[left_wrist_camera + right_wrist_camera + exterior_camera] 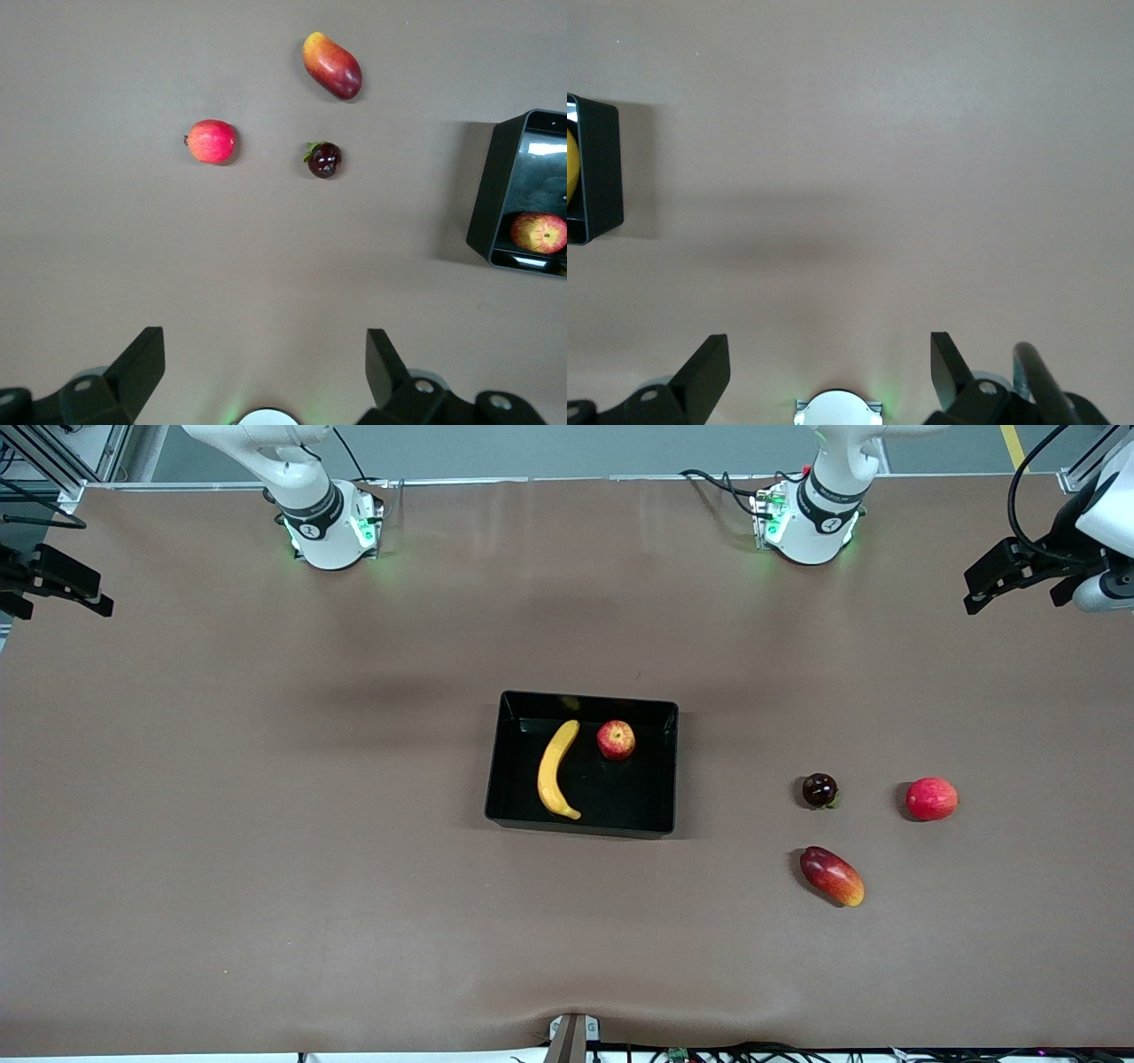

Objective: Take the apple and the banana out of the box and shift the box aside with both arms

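Both my claws hung high and wide of the work, nothing in either. Left claw (257,372) stood spread over bare worktop (266,824) at the left arm's end, and right claw (824,372) stood spread likewise over bare worktop at the right arm's end. The box (660,766) sat mid-worktop between the two arms, open top up, both fruits inside it. The banana (555,771) lay on the box floor in the half toward the right arm's end, its long axis running roughly from the bases toward the front camera, curved, with the lower tip near the wall closest to that camera. The apple (616,740) sat just beside the banana's upper end, toward the left arm's end and nearer the bases, apart from the walls. Judged the right arm better placed for the banana, the left for the apple, with a pinch across the banana's short width. Outside the box, toward the left arm's end, lay three strays: a pink-red round fruit (931,798), a dark round fruit (819,789) and a mango (832,876), all well apart from the box.
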`<state>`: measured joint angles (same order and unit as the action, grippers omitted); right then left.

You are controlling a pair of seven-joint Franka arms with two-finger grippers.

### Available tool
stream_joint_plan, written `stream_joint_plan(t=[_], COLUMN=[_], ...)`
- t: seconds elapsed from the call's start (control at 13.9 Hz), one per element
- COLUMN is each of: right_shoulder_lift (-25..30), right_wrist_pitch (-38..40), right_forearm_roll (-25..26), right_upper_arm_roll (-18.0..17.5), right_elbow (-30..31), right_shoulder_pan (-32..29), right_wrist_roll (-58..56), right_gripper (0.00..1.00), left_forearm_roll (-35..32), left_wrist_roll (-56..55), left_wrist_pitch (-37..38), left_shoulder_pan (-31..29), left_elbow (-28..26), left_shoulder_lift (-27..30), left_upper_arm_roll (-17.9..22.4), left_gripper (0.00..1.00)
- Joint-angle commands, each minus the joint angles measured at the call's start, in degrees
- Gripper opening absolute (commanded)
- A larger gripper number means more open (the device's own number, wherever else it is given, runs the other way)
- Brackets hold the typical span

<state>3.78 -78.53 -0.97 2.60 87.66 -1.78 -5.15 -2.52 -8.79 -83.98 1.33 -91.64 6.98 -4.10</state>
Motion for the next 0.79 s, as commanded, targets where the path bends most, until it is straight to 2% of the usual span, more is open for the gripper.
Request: stream_joint_plan(t=[0.0,0.29,0.5,0.72], right_shoulder_lift=[-0.44,-0.44,-0.44,-0.44], right_wrist_pitch=[0.13,0.13,0.13,0.13], right_forearm_roll=[-0.52,-0.52,-0.52,-0.52], right_upper_arm_roll=[-0.4,-0.4,-0.4,-0.4], right_elbow=[-0.91,-0.91,-0.91,-0.91], right_shoulder_pan=[-0.77,-0.77,-0.86,-0.86], right_wrist_roll=[-0.13,-0.13,-0.13,-0.13], right_gripper=[1.0,1.0,1.0,1.0], left_forearm_roll=[-0.91,-1.26,-2.05,-1.18], left_wrist_roll=[0.88,0.62,0.87,-1.66], left_wrist_pitch=[0.75,0.75,0.84,-0.3], left_shoulder_pan=[-0.37,-0.02,0.6,1.83], left_elbow=[1.2,1.64,3.05,2.87], left_shoulder_lift=[-0.48,-1.44,-4.43,-7.94], left_upper_arm_roll=[-0.29,-0.2,-0.38,-3.7], left_gripper=[1.0,1.0,1.0,1.0])
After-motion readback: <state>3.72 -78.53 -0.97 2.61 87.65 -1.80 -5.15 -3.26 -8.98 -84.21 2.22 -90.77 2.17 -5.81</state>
